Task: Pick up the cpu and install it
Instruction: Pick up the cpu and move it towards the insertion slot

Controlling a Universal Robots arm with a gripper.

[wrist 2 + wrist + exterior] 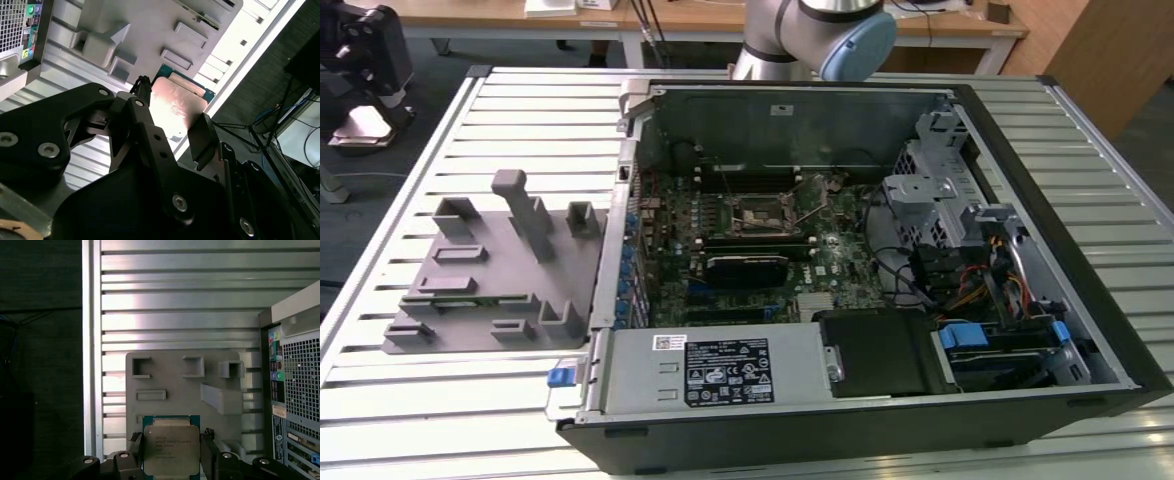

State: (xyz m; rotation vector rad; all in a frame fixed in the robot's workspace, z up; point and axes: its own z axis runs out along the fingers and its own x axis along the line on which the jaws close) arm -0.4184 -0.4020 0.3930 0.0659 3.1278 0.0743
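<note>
Tool (171, 441): closed on the cpu (171, 452). One black finger (135, 444) sits on each of two opposite edges.
- Grip is by the edges only, which I judge keeps the pads off the lid and the underside. The chip sits flat and square to the fingers, lid toward the first wrist view.
- Second wrist view: the same hold, tool (172, 107) with the cpu (176, 102) clamped between a slim linked finger (146, 117) and a broad dark pad.

The cpu is a small flat square with a matt silver-grey metal lid carrying faint print, on a thin green board rim. It looks rigid and thin.

It hangs clear above the grey tray (175, 385), not resting in it. The pick-up looks done; the install is not.

The tray (480, 275) is dull grey plastic with upright blocks and shallow frames, presumably to locate parts. It lies on the desk (454, 400) toward the edge at the exterior view's left. The desk top is ribbed pale metal slats.

The computer case (854, 440) lies on its side just beside the tray, panel off, so the motherboard faces up. The black square socket (767, 215) is mid-board. The arm (814, 30) rises at the far edge.
</note>
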